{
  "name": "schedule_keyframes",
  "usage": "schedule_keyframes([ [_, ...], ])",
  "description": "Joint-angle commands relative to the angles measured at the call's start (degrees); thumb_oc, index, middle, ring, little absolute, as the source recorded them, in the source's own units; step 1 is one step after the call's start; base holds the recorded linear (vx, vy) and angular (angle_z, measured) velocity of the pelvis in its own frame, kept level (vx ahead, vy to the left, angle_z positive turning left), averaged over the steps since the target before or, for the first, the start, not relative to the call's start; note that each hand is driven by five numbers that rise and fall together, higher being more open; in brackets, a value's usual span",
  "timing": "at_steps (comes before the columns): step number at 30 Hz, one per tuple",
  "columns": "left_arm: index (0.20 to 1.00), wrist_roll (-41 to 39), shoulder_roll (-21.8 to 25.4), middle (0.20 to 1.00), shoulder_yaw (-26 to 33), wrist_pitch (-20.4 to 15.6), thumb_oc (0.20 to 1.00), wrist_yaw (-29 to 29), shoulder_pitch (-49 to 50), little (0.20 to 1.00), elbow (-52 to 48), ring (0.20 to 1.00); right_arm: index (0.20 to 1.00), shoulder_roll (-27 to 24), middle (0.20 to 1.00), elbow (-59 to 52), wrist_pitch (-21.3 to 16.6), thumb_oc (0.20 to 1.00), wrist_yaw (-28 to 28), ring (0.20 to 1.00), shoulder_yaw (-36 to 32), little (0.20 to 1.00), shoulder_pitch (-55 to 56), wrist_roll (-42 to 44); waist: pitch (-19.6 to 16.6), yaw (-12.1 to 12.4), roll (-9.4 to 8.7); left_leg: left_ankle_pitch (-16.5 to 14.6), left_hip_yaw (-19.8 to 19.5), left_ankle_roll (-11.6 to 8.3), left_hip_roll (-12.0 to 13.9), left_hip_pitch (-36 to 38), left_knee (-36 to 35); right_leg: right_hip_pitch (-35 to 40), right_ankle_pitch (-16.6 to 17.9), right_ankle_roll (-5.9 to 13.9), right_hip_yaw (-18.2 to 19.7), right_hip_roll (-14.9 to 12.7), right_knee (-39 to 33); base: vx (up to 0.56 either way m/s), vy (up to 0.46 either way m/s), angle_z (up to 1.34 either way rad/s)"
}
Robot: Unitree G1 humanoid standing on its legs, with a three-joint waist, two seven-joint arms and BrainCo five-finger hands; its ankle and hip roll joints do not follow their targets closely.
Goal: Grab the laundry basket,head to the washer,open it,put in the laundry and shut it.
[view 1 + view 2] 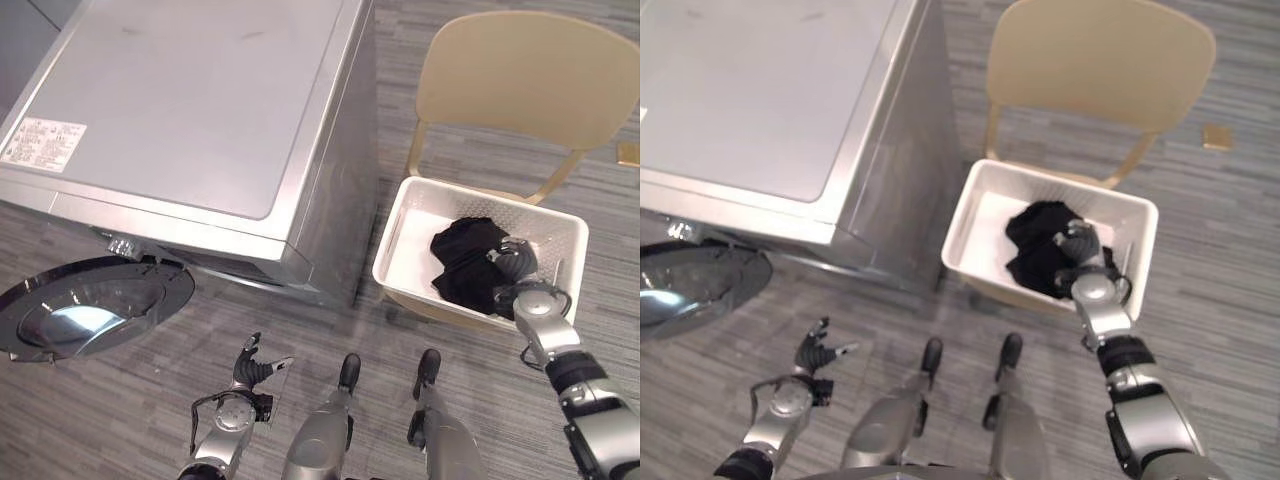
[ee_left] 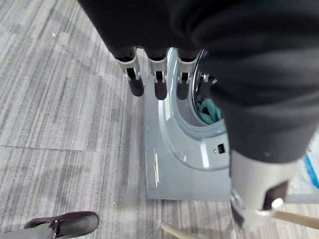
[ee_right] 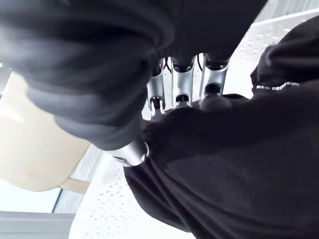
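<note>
- Silver washer (image 1: 190, 110) on the left, far side; its round door (image 1: 85, 308) swung open, on the washer's left near side.
- White label (image 1: 42, 141) with small print on the washer top's left edge, too small to read; no other legible writing.
- Left wrist view: drum opening (image 2: 202, 97) with something teal (image 2: 209, 110) inside.
- White laundry basket (image 1: 410, 225) sits on the seat of a beige chair (image 1: 525, 80), right of the washer.
- Black laundry (image 1: 465, 262) lies in the basket, towards its right near side.
- Right hand (image 1: 515, 262) down in the basket; the right wrist view shows its fingers (image 3: 182, 82) curled into the black cloth, gripping it.
- Left hand (image 1: 252, 368) low on the near left, over the grey striped floor (image 1: 120, 410), fingers (image 2: 159, 79) straight, holding nothing.
- The robot's own dark foot (image 2: 67, 223) shows on the floor in the left wrist view.
</note>
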Motion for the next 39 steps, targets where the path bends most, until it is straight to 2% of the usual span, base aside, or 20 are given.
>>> schedule_keyframes([
  [1, 1.0, -1.4, 1.9, 1.0, 0.2, 0.0, 1.0, -0.5, 1.8, 1.0, 0.8, 1.0, 0.2, 1.7, 0.2, -4.6, -6.4, 0.2, 4.2, 0.2, -1.6, 0.2, 1.8, 11.7, -6.7, 0.2, -1.55, -3.6, 1.7, 1.16, -1.9, -1.1, 0.8, 4.1, -12.4, 4.59, 1.8, -1.1, 2.7, 0.09, 0.035, -0.09],
  [4, 1.0, -1.4, 1.6, 1.0, 1.6, 0.9, 1.0, -1.2, 4.3, 1.0, -0.6, 1.0, 0.2, 4.8, 0.2, -13.6, -7.9, 0.2, 8.5, 0.2, -2.7, 0.2, 5.4, 22.2, -8.8, -0.3, -2.48, -4.9, 2.2, 1.69, -1.9, 1.5, 1.4, 6.7, -13.1, 4.76, 1.9, -1.3, 3.1, 0.08, 0.041, -0.11],
  [7, 1.0, -1.8, 1.1, 1.0, 2.9, 1.3, 1.0, -1.5, 5.9, 1.0, -2.0, 1.0, 0.2, 5.6, 0.2, -19.9, -8.7, 0.2, 10.6, 0.2, -2.5, 0.2, 7.0, 25.3, -10.4, -0.6, -2.94, -5.9, 2.4, 2.14, -1.9, 3.6, 1.5, 8.3, -13.8, 4.89, 2.3, -1.4, 3.7, 0.07, 0.078, -0.06],
  [13, 1.0, -2.6, 0.5, 1.0, 5.1, 1.4, 1.0, -1.7, 8.9, 1.0, -8.4, 1.0, 0.2, 5.5, 0.2, -37.7, -9.1, 0.2, 15.1, 0.2, -1.1, 0.2, 13.3, 22.7, -11.5, -1.3, -4.16, -7.3, 3.5, 3.02, -1.8, 5.9, 2.8, 8.6, -14.5, 5.57, 3.4, -1.6, 8.3, -0.01, 0.073, -0.1],
  [15, 1.0, -2.9, 1.2, 1.0, 4.6, 1.2, 1.0, -1.4, 7.6, 1.0, -9.7, 1.0, 0.2, 5.8, 0.2, -40.5, -10.0, 0.2, 15.4, 0.2, -0.7, 0.2, 12.9, 22.5, -10.0, -1.6, -4.04, -6.9, 3.2, 3.29, -1.4, 4.6, 4.7, 6.6, -16.2, 5.63, 6.2, -0.2, 13.9, -0.25, -0.008, -0.13],
  [16, 1.0, -2.6, 2.3, 1.0, 3.9, 0.7, 1.0, -1.2, 6.1, 1.0, -11.8, 1.0, 0.2, 5.7, 0.2, -42.9, -11.4, 0.2, 15.2, 0.2, -1.2, 0.2, 12.7, 22.3, -9.0, -1.9, -3.82, -5.8, 2.4, 3.4, -1.3, 2.0, 6.2, 6.6, -18.2, 5.15, 9.0, 1.9, 19.3, -0.26, -0.014, 0.06],
  [20, 1.0, -2.2, 3.3, 1.0, 3.1, -0.1, 1.0, -1.5, 4.4, 1.0, -15.3, 1.0, 0.2, 5.5, 0.2, -46.7, -12.2, 0.2, 15.1, 0.2, -3.0, 0.2, 12.9, 20.4, -10.0, -1.6, -4.11, -3.6, -0.1, 3.0, -1.7, -1.5, 6.6, 8.3, -20.2, 4.38, 12.7, 4.6, 25.6, -0.21, -0.11, 0.57],
  [22, 1.0, -2.0, 3.9, 1.0, 2.6, -0.8, 1.0, -1.3, 3.5, 1.0, -17.5, 1.0, 0.2, 5.8, 0.2, -47.9, -12.7, 0.2, 14.9, 0.2, -3.3, 0.2, 12.5, 19.6, -10.8, -1.0, -4.84, -2.3, -1.3, 2.35, -1.9, -3.1, 6.3, 10.3, -21.6, 3.6, 14.3, 5.5, 24.4, -0.17, -0.181, 0.66],
  [24, 1.0, -2.1, 4.3, 1.0, 1.7, -1.4, 1.0, -0.9, 2.4, 1.0, -20.2, 1.0, 0.2, 6.4, 0.2, -47.7, -12.9, 0.2, 14.4, 0.2, -2.6, 0.2, 11.3, 20.1, -11.0, 0.0, -5.51, 0.1, -2.0, 0.79, -2.1, -5.4, 5.9, 13.5, -25.5, 1.63, 14.9, 6.7, 18.9, -0.19, -0.191, 0.21],
  [26, 1.0, -3.0, 4.4, 1.0, 1.0, -1.8, 1.0, -0.5, 1.7, 1.0, -23.6, 1.0, 0.2, 6.2, 0.2, -47.6, -13.4, 0.2, 13.5, 0.2, -1.4, 0.2, 9.6, 21.2, -10.8, 0.8, -5.09, 3.9, -2.2, -1.63, -1.5, -8.6, 4.9, 14.3, -25.9, 0.19, 15.2, 8.4, 13.5, -0.32, -0.245, 0.26],
  [28, 1.0, -3.7, 3.8, 1.0, 0.1, -2.1, 1.0, -0.5, 0.8, 1.0, -25.7, 1.0, 0.2, 5.5, 0.2, -48.5, -13.3, 0.2, 13.2, 0.2, -0.6, 0.2, 8.7, 21.2, -10.3, 0.6, -4.23, 5.8, -2.2, -2.81, -0.9, -10.6, 3.3, 14.2, -25.7, -0.59, 14.9, 9.5, 10.0, -0.35, -0.182, 0.41],
  [29, 1.0, -3.4, 3.3, 1.0, -0.6, -2.5, 1.0, -0.1, -0.4, 1.0, -27.1, 1.0, 0.2, 5.0, 0.2, -48.7, -13.3, 0.2, 13.1, 0.2, -0.1, 0.2, 8.0, 21.1, -9.4, -0.3, -3.65, 5.7, -1.2, -3.23, -0.8, -11.3, 2.9, 13.6, -24.7, -0.84, 13.9, 9.5, 9.4, -0.43, -0.095, 0.84],
  [30, 1.0, -2.2, 3.0, 1.0, -2.9, -3.2, 1.0, -0.1, -3.3, 1.0, -29.2, 1.0, 0.2, 4.2, 0.2, -48.4, -13.2, 0.2, 12.9, 0.2, 1.3, 0.2, 7.1, 20.9, -8.8, -2.0, -3.88, 2.7, 2.7, -1.88, -0.4, -10.8, 5.1, 12.4, -22.6, -0.57, 11.5, 8.2, 8.3, -0.6, -0.033, 1.19],
  [31, 1.0, -0.4, 3.3, 1.0, -6.4, -4.5, 1.0, -0.2, -7.5, 1.0, -31.6, 1.0, 0.2, 3.1, 0.2, -48.4, -12.7, 0.2, 12.6, 0.2, 3.1, 0.2, 6.0, 19.4, -9.1, -4.2, -5.56, -3.1, 5.0, -0.78, -0.5, -8.7, 12.7, 11.3, -20.3, -0.14, 8.1, 5.1, 6.8, -0.47, 0.005, 1.15],
  [32, 1.0, -0.4, 3.3, 1.0, -6.4, -4.5, 1.0, -0.2, -7.5, 1.0, -31.6, 1.0, 0.2, 3.1, 0.2, -48.4, -12.7, 0.2, 12.6, 0.2, 3.1, 0.2, 5.9, 19.4, -9.2, -4.3, -5.48, -3.1, 4.9, -0.79, -0.5, -8.9, 12.8, 11.1, -20.2, -0.14, 8.0, 5.2, 6.8, -0.3, 0.017, 1.15],
  [33, 1.0, -0.4, 3.1, 1.0, -7.4, -4.6, 1.0, -0.3, -8.5, 1.0, -31.7, 1.0, 0.2, 3.0, 0.2, -48.5, -12.6, 0.2, 12.6, 0.2, 3.6, 0.2, 5.8, 19.2, -9.6, -5.0, -5.76, -5.6, 5.5, -0.6, 0.0, -6.8, 13.4, 10.8, -20.1, -0.02, 7.1, 4.7, 6.6, -0.05, 0.003, 1.13],
  [34, 1.0, -0.4, 3.1, 1.0, -7.4, -4.6, 1.0, -0.3, -8.6, 1.0, -31.7, 1.0, 0.2, 2.9, 0.2, -48.5, -12.6, 0.2, 12.6, 0.2, 3.6, 0.2, 5.8, 19.2, -9.7, -5.1, -5.7, -5.4, 5.4, -0.61, 0.0, -6.9, 13.3, 10.7, -19.9, -0.02, 7.1, 4.7, 6.6, -0.07, 0.057, 1.05],
  [35, 1.0, 0.2, 2.9, 1.0, -9.7, -4.6, 1.0, -0.3, -10.7, 1.0, -32.5, 1.0, 0.2, 2.5, 0.2, -48.7, -11.8, 0.2, 13.3, 0.2, 4.6, 0.2, 6.3, 18.4, -11.2, -7.1, -5.58, -8.8, 6.9, -0.53, 1.7, -0.6, 12.2, 10.2, -19.6, 0.35, 4.9, 4.2, 5.9, -0.05, 0.105, 0.67],
  [37, 1.0, 0.7, 2.8, 1.0, -11.0, -4.6, 1.0, -0.2, -11.5, 1.0, -33.0, 1.0, 0.2, 2.9, 0.2, -48.7, -11.6, 0.2, 13.2, 0.2, 4.8, 0.2, 6.6, 18.6, -12.0, -7.8, -5.31, -7.6, 6.9, -0.51, 2.1, 0.7, 10.3, 10.2, -18.9, 0.73, 4.1, 4.3, 5.0, -0.01, 0.133, 0.61],
  [39, 1.0, 2.6, 1.8, 1.0, -13.1, -4.3, 1.0, 0.0, -12.9, 1.0, -32.4, 1.0, 0.2, 3.8, 0.2, -48.5, -11.5, 0.2, 13.6, 0.2, 5.7, 0.2, 6.4, 18.8, -13.6, -8.4, -4.82, -6.7, 7.0, -0.45, 1.9, 3.0, 4.2, 10.6, -18.0, 1.53, 3.5, 4.5, 4.2, 0.05, 0.215, 0.68],
])
